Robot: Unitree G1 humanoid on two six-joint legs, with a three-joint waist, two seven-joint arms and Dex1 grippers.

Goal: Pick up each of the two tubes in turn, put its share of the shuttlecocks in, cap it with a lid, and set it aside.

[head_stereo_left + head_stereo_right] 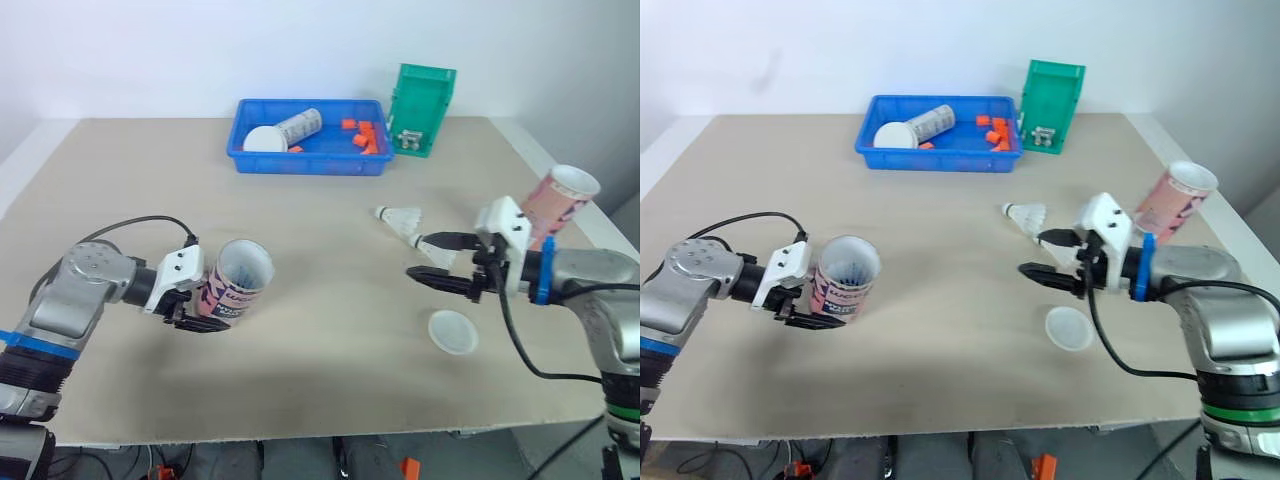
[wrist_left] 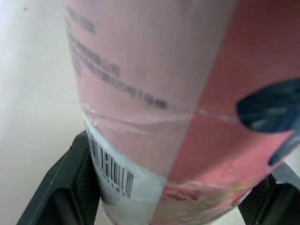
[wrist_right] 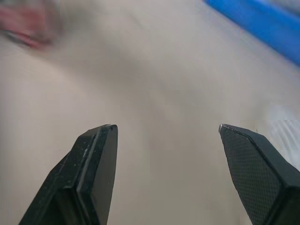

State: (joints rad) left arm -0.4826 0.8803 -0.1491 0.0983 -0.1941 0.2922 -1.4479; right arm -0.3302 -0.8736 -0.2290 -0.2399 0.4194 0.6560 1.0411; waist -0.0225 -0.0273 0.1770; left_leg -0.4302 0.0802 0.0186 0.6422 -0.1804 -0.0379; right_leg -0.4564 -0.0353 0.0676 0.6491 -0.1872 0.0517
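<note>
Lid (image 1: 453, 331), white and round, lies flat on the beige worktop (image 1: 320, 380) nearest the front edge, just below and to the right of the right pincer (image 1: 414, 257). That pincer hangs over the worktop with its two black fingers spread wide and nothing between them; the right wrist view shows bare surface in the gap. Level with it on the other side, well apart, the left pincer (image 1: 203, 303) is clamped on a pink tube (image 1: 237, 279) near its base. The tube is held tilted, its open mouth turned up and toward the right, and the left wrist view shows the fingers pressed against both flanks of the printed wall beside a barcode. Just beyond the right pincer lies a white shuttlecock (image 1: 400, 214) on its side, cork pointing left, and what looks like a second one (image 1: 432, 245) sits right behind the upper finger, partly hidden. Farther right, near the worktop's edge and behind the right arm, a second tube (image 1: 556, 203) stands leaning, open mouth up. At the far side sits a blue tray (image 1: 310, 165) holding a grey tube (image 1: 300, 126) on its side, a second white lid (image 1: 265, 139) and orange pieces (image 1: 362, 138) — with a green bin (image 1: 424, 92) just beside the tray's right end.
</note>
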